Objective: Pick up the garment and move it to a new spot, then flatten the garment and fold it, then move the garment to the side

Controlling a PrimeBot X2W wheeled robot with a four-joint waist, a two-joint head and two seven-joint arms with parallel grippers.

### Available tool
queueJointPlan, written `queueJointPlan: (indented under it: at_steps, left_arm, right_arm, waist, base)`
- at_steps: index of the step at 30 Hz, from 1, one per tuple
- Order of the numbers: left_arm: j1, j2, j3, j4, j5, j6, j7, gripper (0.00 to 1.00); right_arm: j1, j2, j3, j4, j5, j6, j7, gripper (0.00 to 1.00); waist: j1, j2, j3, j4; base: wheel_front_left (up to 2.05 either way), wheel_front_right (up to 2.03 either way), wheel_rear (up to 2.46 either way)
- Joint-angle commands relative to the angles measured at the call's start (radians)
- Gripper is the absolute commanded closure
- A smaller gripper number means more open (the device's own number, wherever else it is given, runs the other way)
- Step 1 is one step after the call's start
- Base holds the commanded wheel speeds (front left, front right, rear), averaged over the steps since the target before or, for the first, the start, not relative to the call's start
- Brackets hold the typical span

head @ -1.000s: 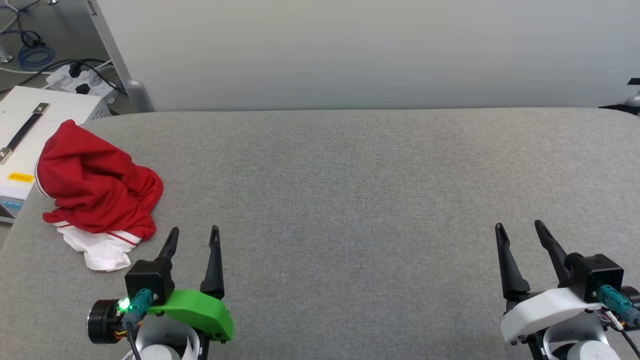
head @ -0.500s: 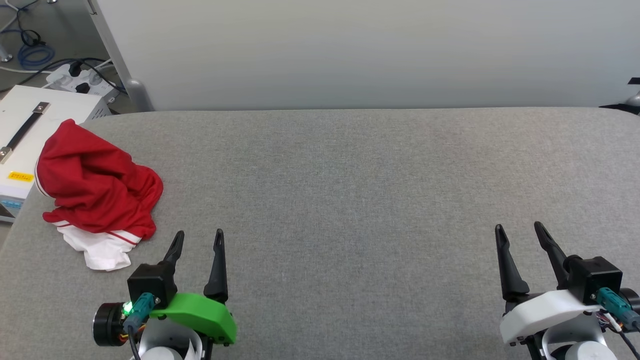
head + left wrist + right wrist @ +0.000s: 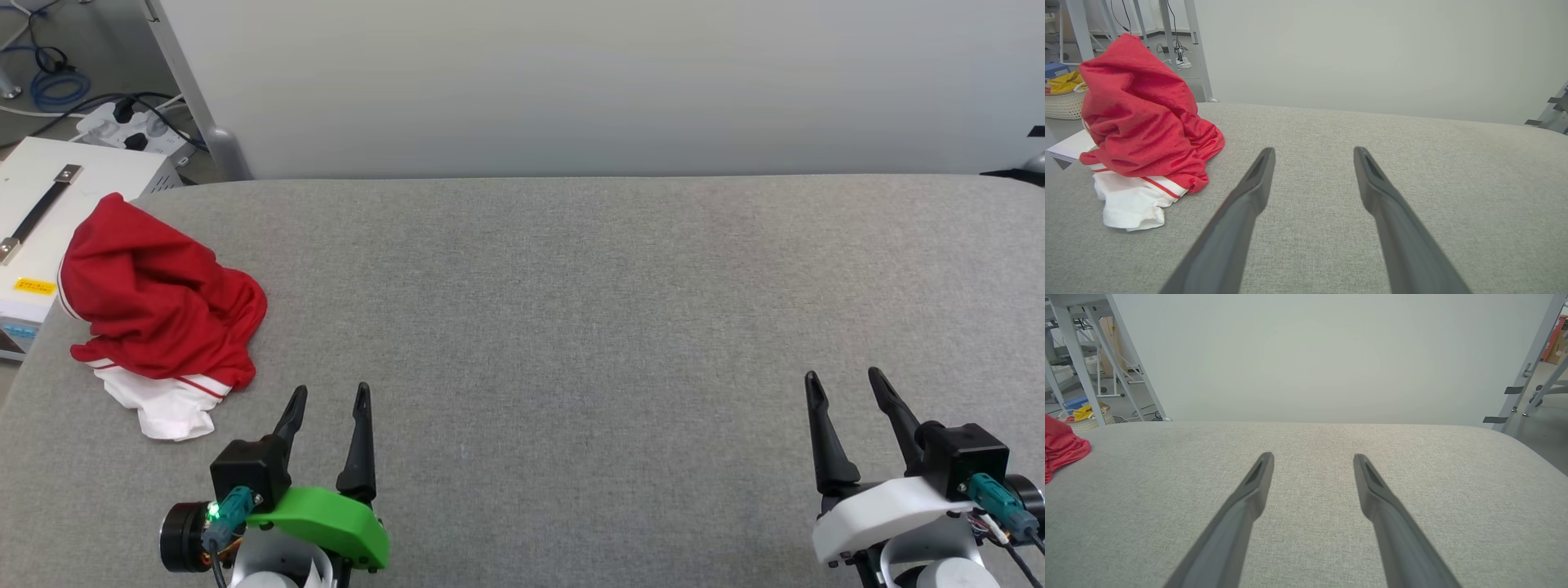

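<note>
In the head view there is one garment (image 3: 159, 310), a crumpled heap at the left edge of the grey tabletop (image 3: 571, 286), close to its far left corner. It is mostly red and bunched into deep folds. A white part sticks out at its near side, with thin red-and-white striped trim where the two colours meet. No lettering can be seen. Two grippers sit along the near edge. The left gripper (image 3: 331, 389) is near the garment and apart from it, and the right gripper (image 3: 842, 376) is by the near right corner. Each has two dark fingers spread wide, with nothing between them. Beyond the left edge stands one white box (image 3: 49, 188) with a black handle.

In the left wrist view, the left gripper (image 3: 1313, 151) has its jaws wide apart over bare tabletop (image 3: 1412, 163) and holds nothing. The garment (image 3: 1143, 118) rises in a red peak on the left side of the view, its white part lying flat on the cloth surface. Behind it, off the table, is one woven basket (image 3: 1063, 104) holding something yellow.

In the right wrist view, the right gripper (image 3: 1312, 456) is likewise spread wide and empty above the tabletop (image 3: 1412, 477). A red fold of the garment (image 3: 1061, 447) shows at the far left, well apart from the fingers.
</note>
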Motion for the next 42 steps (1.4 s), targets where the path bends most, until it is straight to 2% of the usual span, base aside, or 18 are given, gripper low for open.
queueJointPlan:
  at_steps: [1,13,19,29,42]
  left_arm:
    - [-0.004,-0.004,-0.003,0.005,-0.013,-0.006,-0.01,0.0]
    - [-0.009,-0.004,-0.006,0.027,-0.037,-0.016,-0.035,0.0]
    - [-0.011,-0.004,-0.006,0.037,-0.046,-0.017,-0.047,0.0]
    - [-0.006,-0.005,-0.001,0.058,-0.054,-0.023,-0.068,0.0]
    - [-0.002,-0.006,0.01,0.074,-0.067,-0.03,-0.095,0.0]
  right_arm:
    - [-0.02,-0.001,0.0,0.005,0.011,0.0,-0.01,0.0]
    - [-0.027,-0.001,0.0,0.021,0.02,0.0,-0.035,0.0]
    - [-0.022,-0.001,0.018,0.024,0.017,-0.001,-0.047,0.0]
    - [-0.018,-0.001,0.059,0.037,0.021,-0.001,-0.067,0.0]
    - [-0.017,-0.001,0.113,0.05,0.045,-0.001,-0.094,0.0]
  waist:
    - [-0.0001,0.0,0.002,0.001]
    - [-0.0001,0.0,0.008,0.011]
    - [-0.0001,0.0,0.0,0.042]
    - [-0.0001,0.0,-0.012,0.141]
    - [-0.0001,0.0,-0.013,0.32]
  base:
    - [0.0,0.0,0.0]
    - [0.0,0.0,0.0]
    - [0.0,0.0,0.0]
    - [0.0,0.0,0.0]
    - [0.0,0.0,0.0]
